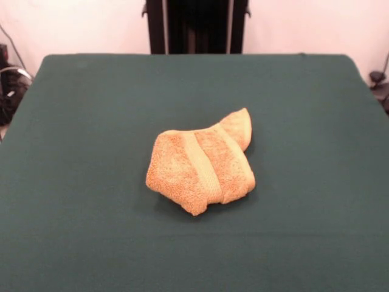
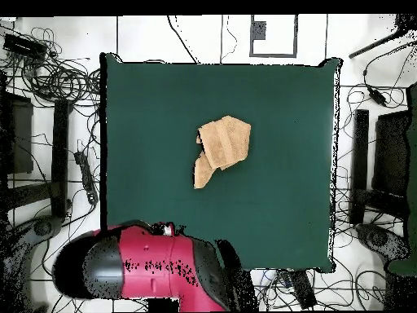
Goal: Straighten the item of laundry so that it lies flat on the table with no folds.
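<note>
The orange-tan towel (image 1: 182, 167) lies bunched and folded over itself near the middle of the dark green table (image 1: 85, 121). A paler woven band (image 1: 205, 170) runs across its top. One corner flap (image 1: 238, 126) sticks out toward the far right. In the overhead view the towel (image 2: 222, 144) sits near the table's (image 2: 147, 106) centre, with the flap (image 2: 201, 172) pointing toward the robot's side. The red and black arm (image 2: 151, 269) is drawn back to the table's edge. I see no gripper in either view.
The black pedestal (image 1: 196, 24) stands at the table's far side. Cables (image 2: 53, 77) and dark equipment (image 2: 391, 155) lie on the floor around the table.
</note>
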You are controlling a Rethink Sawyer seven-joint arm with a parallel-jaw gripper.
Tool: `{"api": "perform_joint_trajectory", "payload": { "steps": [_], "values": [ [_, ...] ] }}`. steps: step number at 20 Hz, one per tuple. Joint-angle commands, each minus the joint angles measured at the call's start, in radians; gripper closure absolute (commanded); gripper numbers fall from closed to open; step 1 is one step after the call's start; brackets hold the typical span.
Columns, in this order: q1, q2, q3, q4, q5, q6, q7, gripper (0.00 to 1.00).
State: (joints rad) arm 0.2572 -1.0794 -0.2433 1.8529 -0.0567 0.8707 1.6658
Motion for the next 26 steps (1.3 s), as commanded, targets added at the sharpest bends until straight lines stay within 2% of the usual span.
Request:
{"api": "perform_joint_trajectory", "payload": {
  "steps": [1, 3, 5, 7, 8, 9, 10, 12, 13, 14, 16, 19, 21, 23, 26],
  "values": [
    [0.053, 0.149, 0.103, -0.038, -0.113, -0.01, 0.093, 0.0],
    [0.079, 0.188, 0.095, -0.077, -0.138, 0.136, 0.1, 0.0],
    [0.081, 0.2, 0.098, -0.106, -0.166, 0.288, 0.051, 0.0],
    [0.079, 0.202, 0.095, -0.106, -0.168, 0.355, 0.04, 0.0],
    [0.084, 0.201, 0.088, -0.115, -0.19, 0.355, 0.032, 0.0],
    [0.079, 0.196, 0.086, -0.088, -0.165, 0.34, 0.061, 0.0],
    [0.066, 0.188, 0.091, -0.051, -0.131, 0.297, 0.082, 0.0],
    [0.016, 0.175, 0.106, 0.074, -0.055, 0.087, 0.098, 0.0],
    [-0.019, 0.174, 0.112, 0.146, -0.024, -0.02, 0.089, 0.0],
    [-0.077, 0.177, 0.134, 0.222, -0.004, -0.136, 0.031, 0.0],
    [-0.199, 0.208, 0.161, 0.31, -0.066, -0.325, -0.093, 0.0],
    [-0.394, 0.319, 0.232, 0.361, -0.162, -0.538, -0.195, 0.0],
    [-0.456, 0.397, 0.254, 0.328, -0.275, -0.65, -0.167, 0.0],
    [-0.502, 0.455, 0.276, 0.302, -0.317, -0.654, -0.13, 0.0],
    [-0.527, 0.502, 0.289, 0.262, -0.412, -0.687, -0.083, 0.0]
  ]
}}
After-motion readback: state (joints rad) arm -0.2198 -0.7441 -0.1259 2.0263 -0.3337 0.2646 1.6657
